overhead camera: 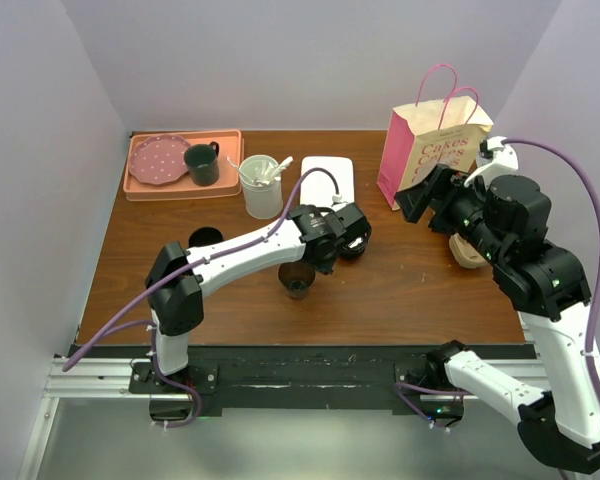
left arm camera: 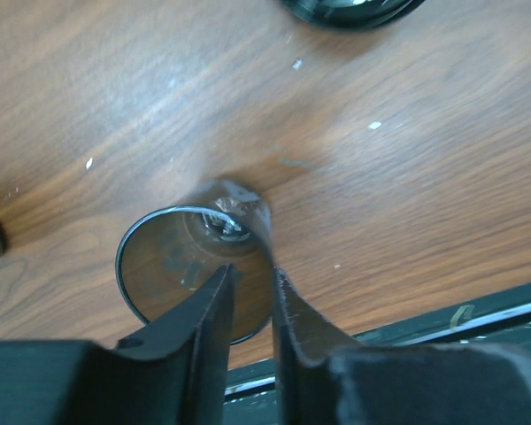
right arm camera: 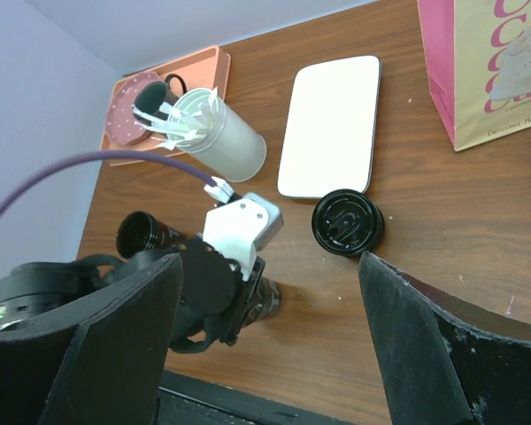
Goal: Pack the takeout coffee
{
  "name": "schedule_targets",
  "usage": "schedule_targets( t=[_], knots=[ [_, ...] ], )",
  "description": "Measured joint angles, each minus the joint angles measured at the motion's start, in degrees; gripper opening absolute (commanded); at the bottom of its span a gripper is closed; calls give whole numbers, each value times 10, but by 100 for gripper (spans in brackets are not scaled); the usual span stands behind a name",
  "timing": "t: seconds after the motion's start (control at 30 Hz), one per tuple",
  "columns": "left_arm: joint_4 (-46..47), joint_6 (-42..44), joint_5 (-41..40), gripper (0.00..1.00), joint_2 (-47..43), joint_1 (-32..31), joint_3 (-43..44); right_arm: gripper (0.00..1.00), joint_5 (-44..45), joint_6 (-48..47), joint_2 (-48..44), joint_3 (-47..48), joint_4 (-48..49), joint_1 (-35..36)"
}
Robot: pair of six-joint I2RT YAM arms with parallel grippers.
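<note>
Left gripper [left arm camera: 252, 282] at the coffee cup [left arm camera: 173, 266] rim, right gripper [right arm camera: 270, 261] spread wide.
The left fingers [left arm camera: 214, 301] stand narrowly apart astride the rim of the dark cup, which sits upright on the wooden table [left arm camera: 380, 177]. Whether they pinch its wall I cannot tell. A black lid [right arm camera: 347, 221] lies near the cup. The right gripper hangs empty beside the pink Cakes bag [overhead camera: 430, 150].

You get black lid between cup [overhead camera: 297, 281] and bag [overhead camera: 430, 140]; white plate [right arm camera: 329, 124] just beyond lid; right gripper [overhead camera: 432, 196] hangs close by bag.
</note>
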Motion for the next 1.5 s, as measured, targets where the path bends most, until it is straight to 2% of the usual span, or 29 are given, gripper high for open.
schedule_targets(
  t=[0.13, 0.23, 0.27, 0.33, 0.43, 0.47, 0.57, 0.63, 0.8, 0.9, 1.23, 1.5],
  knots=[
    [3, 0, 7, 44, -3, 0, 23, 84, -1, 3, -1, -12, 0, 0],
    [9, 0, 19, 54, -17, 5, 22, 79, -1, 3, 0, -33, 1, 0],
    [20, -1, 30, 62, -27, 9, 16, 78, -1, 3, 2, -43, 2, 0],
    [51, -5, 55, 71, -62, 25, -15, 71, -1, 3, 7, -64, 3, 0],
    [117, -15, 105, 87, -153, 74, -108, 61, -2, 4, 29, -100, 16, 0],
    [138, -17, 118, 100, -190, 92, -142, 60, -3, 6, 42, -117, 29, 0],
    [181, -23, 135, 100, -289, 133, -216, 57, -12, 8, 87, -159, 69, 0],
    [209, -24, 144, 100, -347, 137, -256, 55, -29, 7, 134, -189, 103, 0],
    [271, -25, 171, 100, -484, 130, -365, 55, -37, 6, 312, -173, 128, 8],
    [283, -26, 170, 100, -543, 130, -417, 53, -28, 5, 371, -159, 130, 20],
    [274, -24, 137, 100, -627, 130, -441, 47, -13, 9, 427, -89, 137, 65],
    [258, -15, 131, 100, -625, 130, -442, 44, 0, 13, 465, -81, 139, 74]
  ],
)
